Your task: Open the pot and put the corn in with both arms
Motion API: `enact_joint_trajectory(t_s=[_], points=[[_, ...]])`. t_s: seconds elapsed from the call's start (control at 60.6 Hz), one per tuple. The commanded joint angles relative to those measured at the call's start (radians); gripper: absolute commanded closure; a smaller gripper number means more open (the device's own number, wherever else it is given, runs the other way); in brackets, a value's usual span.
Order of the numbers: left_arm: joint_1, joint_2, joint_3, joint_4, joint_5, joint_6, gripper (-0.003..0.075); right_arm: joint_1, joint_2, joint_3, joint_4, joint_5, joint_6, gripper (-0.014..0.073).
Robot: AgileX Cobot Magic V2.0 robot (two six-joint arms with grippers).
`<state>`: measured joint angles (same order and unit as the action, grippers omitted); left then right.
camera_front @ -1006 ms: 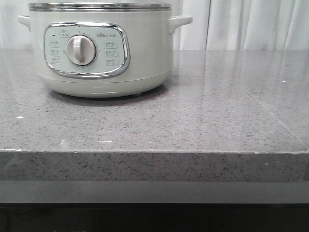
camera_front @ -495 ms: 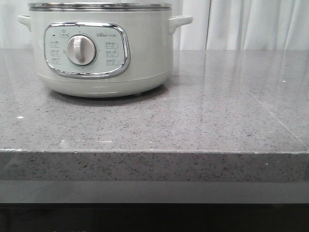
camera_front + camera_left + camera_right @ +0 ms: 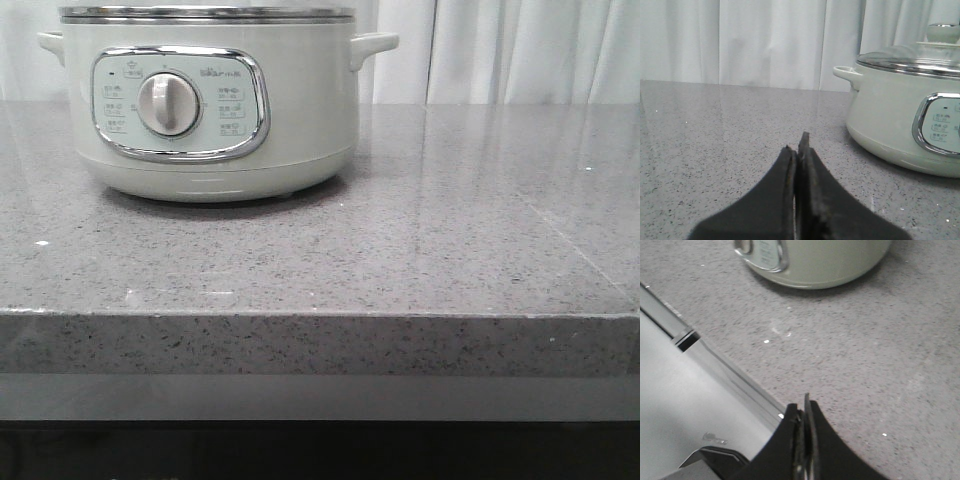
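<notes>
on the grey worktop (image 3: 420, 250) sits the pot (image 3: 210, 100), lid (image 3: 910, 55) still on. left end effector (image 3: 799, 150) and right end effector (image 3: 804, 412) are pressed together, empty. no corn visible; a closed, off-centre grab could slip off the knob (image 3: 942, 32).

pot (image 3: 205, 100) on counter (image 3: 400, 250) far-left | dial (image 3: 167, 103) fwd | curtain (image 3: 500, 50) bkgd
</notes>
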<state>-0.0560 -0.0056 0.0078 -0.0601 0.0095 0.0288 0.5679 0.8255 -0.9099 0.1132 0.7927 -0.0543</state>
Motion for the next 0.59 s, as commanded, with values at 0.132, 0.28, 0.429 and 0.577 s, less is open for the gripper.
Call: enact_joint_trajectory(t_s=[0.132,0.28,0.429,0.577], points=[[0.005,-0.016,0.010,-0.005,-0.085,-0.005,0.0741,-0.251,-0.194,0.196,-0.016,-0.352,-0.008,0.0660],[0.005,-0.016,0.010,-0.005,-0.085,-0.005,0.0741,-0.397,-0.396,0.430,-0.016,-0.546,-0.008,0.0660],[0.005,-0.016,0.010,-0.005,-0.085,-0.005,0.0741,-0.475,-0.577,0.621,-0.016,-0.676,-0.007,0.0660],[0.005,-0.016,0.010,-0.005,-0.085,-0.005,0.0741,-0.496,-0.724,0.784,-0.015,-0.751,-0.007,0.0660]])
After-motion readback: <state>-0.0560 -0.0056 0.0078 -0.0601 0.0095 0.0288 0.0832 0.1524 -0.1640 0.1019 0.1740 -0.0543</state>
